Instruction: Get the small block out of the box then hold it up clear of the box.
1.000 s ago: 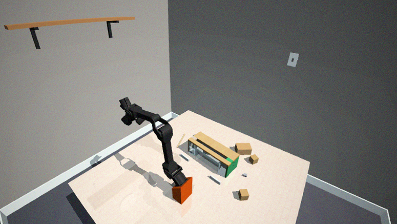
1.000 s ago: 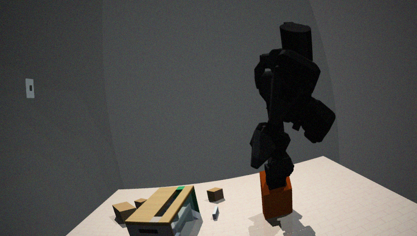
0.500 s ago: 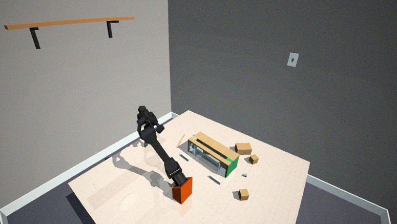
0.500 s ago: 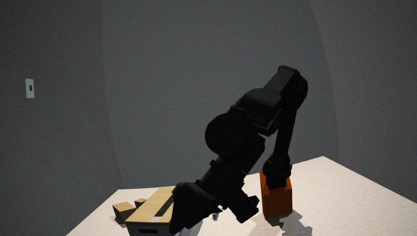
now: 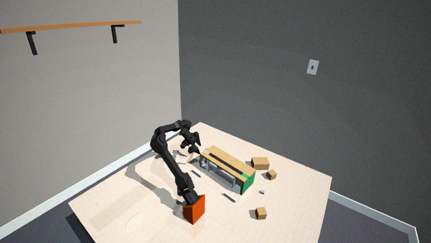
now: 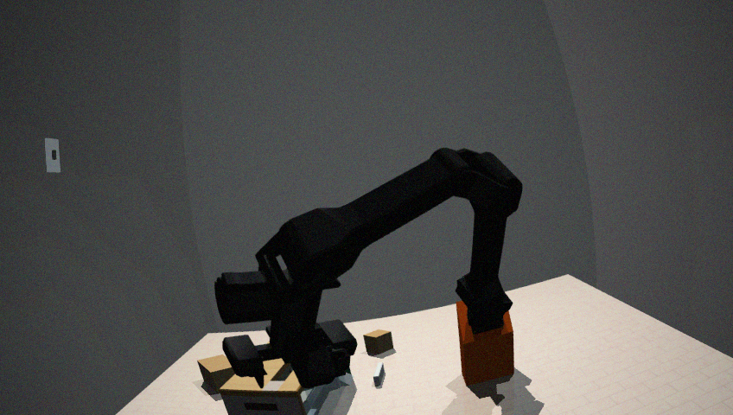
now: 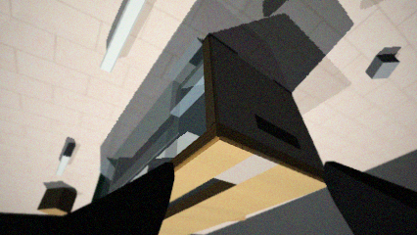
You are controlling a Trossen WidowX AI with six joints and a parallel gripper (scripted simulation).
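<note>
Overhead, the black arm [image 5: 173, 163] [image 6: 401, 205] reaches from its orange base [image 5: 193, 209] [image 6: 487, 354] toward the bench's [image 5: 293, 197] [image 6: 576, 328] [image 7: 59, 88] far corner, its fingers [image 5: 196, 143] [image 6: 283, 383] beside the grey-ended side of the clear-fronted box [image 5: 232, 159] [image 6: 259, 402] [image 7: 264, 103], opposite the green end [image 5: 248, 184]. From outside, the fingers stand apart, near the slotted wooden top; contact cannot be judged. At the wrist, they are spread wide with nothing between them, facing the grey end panel and its dark slot. The small block cannot be picked out behind the clear front in any view; whether it remains on the shelf cannot be told. The step in hand appears to be the approach, before a grasp. The next move likely calls for locating the block and confirming the open end, then lining up without nudging the box.
</note>
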